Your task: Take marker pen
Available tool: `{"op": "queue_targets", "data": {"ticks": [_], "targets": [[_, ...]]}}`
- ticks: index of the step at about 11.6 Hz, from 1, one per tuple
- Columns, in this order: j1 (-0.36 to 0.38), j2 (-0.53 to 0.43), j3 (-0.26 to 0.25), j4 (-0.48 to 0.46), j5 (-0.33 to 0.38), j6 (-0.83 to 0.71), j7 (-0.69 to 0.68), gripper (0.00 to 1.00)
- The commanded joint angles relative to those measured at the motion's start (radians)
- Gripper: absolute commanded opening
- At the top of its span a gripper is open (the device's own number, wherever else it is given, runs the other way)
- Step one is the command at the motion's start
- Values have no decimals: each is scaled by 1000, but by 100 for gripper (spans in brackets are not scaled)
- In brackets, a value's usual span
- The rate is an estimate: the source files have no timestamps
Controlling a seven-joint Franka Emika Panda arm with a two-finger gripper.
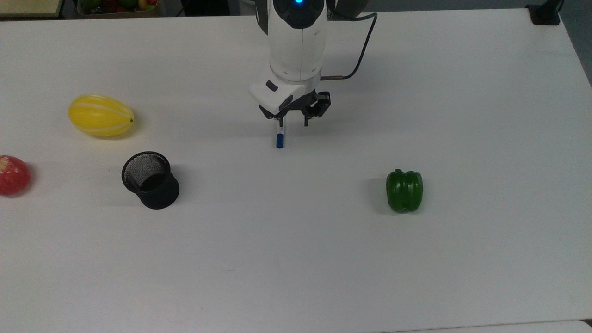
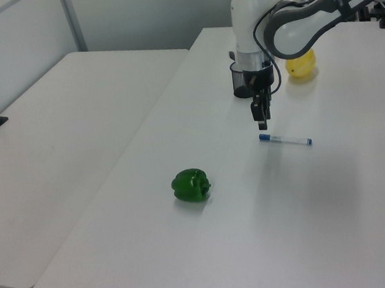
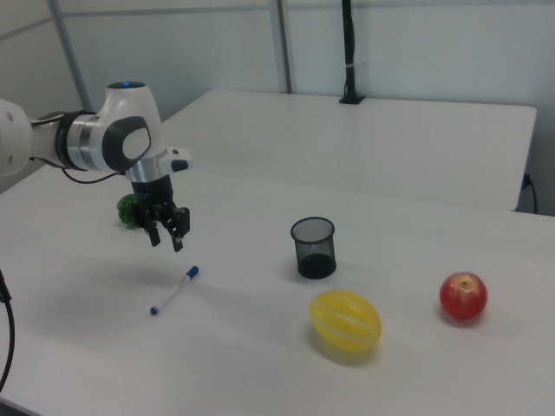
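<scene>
**A:** What lies on the table (image 1: 296, 259), from the top view's left to its right?

**B:** Taking the mesh cup (image 1: 151, 180) as the landmark: an apple (image 1: 14, 175) sits to the cup's left at the top view's edge, and a yellow melon (image 1: 101, 115) lies behind and slightly left of the cup. The pen (image 1: 280, 137) lies flat on the table, well to the cup's right and a little farther back. A green pepper (image 1: 404, 190) stands far to the cup's right.

**A:** And the gripper?

**B:** The gripper (image 1: 292, 121) hangs above the pen, near its blue-capped end, fingers spread apart, holding nothing. In the right view (image 3: 167, 234) it is clearly off the pen (image 3: 174, 290).

**A:** Which step is this?

**B:** Judging by the task, the pen is not in hand. It has just been released, so the next move would call for raising the open gripper and drawing it back.
</scene>
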Motion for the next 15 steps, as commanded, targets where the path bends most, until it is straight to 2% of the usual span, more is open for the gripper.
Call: {"op": "queue_targets", "data": {"ticks": [1,2,4,5,10,12,15], "targets": [[9,-27,-7,9,-15,-1,19,100],[7,-53,-7,10,-18,-20,17,100],[0,-129,-7,16,-78,-105,-22,100],[-8,-177,-7,15,-86,-133,-42,100],[-87,-376,-4,16,-83,-359,-87,100],[-114,-406,2,16,-73,-396,-107,100],[-108,-406,1,32,-73,-405,-96,100]]}}
